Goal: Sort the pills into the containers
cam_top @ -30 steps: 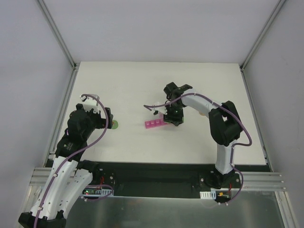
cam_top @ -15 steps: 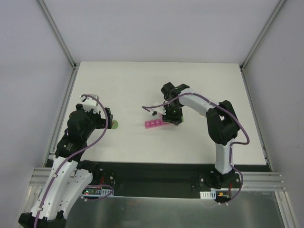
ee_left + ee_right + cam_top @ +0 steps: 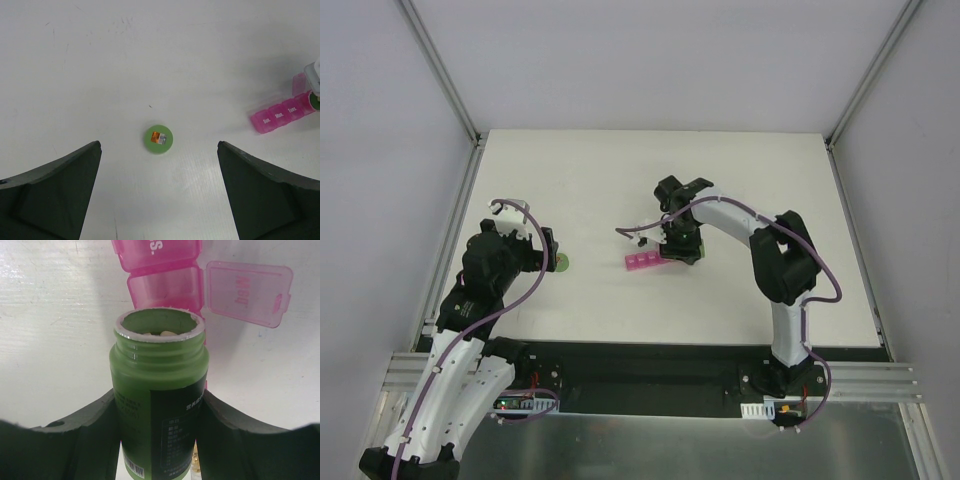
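Observation:
The pink pill organizer (image 3: pixel 644 263) lies mid-table; it also shows in the left wrist view (image 3: pixel 281 116) and the right wrist view (image 3: pixel 165 287). One compartment stands open with its lid (image 3: pixel 248 292) flipped to the side. My right gripper (image 3: pixel 159 412) is shut on an open green pill bottle (image 3: pixel 157 385), its mouth tipped toward the open compartment, with pale pills visible at the rim. My left gripper (image 3: pixel 159 192) is open and empty, hovering near the green bottle cap (image 3: pixel 159 139).
The green cap (image 3: pixel 562 264) lies on the white table left of the organizer. Grey walls and metal rails (image 3: pixel 450 240) border the table on the left, back and right.
My right gripper with the bottle has shifted slightly left along the organizer. The left arm has not moved.

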{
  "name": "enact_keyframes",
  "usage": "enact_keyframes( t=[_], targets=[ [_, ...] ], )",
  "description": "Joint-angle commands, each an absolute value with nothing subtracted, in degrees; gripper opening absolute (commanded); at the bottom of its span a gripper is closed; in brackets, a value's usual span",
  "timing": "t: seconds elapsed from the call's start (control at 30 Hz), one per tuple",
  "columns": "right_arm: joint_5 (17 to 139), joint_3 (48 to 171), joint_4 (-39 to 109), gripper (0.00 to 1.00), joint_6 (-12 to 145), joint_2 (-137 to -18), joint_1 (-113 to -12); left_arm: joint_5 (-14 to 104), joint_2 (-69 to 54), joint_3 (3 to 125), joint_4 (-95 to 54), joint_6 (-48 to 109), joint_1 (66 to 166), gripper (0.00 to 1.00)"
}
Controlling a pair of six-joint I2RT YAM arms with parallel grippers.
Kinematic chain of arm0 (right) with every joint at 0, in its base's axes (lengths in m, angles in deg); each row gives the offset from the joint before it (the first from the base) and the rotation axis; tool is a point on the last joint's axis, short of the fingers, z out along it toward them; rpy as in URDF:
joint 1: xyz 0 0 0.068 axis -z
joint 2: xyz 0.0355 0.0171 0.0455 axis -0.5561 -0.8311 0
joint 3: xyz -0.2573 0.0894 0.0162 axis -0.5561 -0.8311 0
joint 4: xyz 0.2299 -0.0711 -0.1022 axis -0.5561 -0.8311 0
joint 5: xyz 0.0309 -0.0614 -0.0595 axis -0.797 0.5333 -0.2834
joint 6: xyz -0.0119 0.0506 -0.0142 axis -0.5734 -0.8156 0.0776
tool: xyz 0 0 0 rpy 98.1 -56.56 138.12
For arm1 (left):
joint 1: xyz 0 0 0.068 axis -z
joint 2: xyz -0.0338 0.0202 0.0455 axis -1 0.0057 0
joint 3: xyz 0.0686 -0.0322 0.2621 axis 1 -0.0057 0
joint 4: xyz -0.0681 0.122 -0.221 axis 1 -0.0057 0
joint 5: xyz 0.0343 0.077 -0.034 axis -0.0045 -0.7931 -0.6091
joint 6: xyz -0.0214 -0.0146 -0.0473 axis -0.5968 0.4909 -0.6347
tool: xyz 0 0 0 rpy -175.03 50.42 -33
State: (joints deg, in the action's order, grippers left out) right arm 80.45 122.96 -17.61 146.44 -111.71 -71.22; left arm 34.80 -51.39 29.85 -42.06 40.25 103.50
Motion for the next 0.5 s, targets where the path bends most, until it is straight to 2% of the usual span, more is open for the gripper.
enact_keyframes(
  t=[0.0, 0.47],
  targets=[
    [83.1, 126.0, -20.6, 0.09, 146.2, -111.8, -71.9, 34.1, -52.0, 29.8, -41.0, 41.5, 103.3, 0.99],
    [86.7, 127.1, -21.7, 0.09, 145.5, -113.0, -73.1, 34.3, -52.2, 29.7, -41.0, 41.6, 103.3, 0.99]
  ],
)
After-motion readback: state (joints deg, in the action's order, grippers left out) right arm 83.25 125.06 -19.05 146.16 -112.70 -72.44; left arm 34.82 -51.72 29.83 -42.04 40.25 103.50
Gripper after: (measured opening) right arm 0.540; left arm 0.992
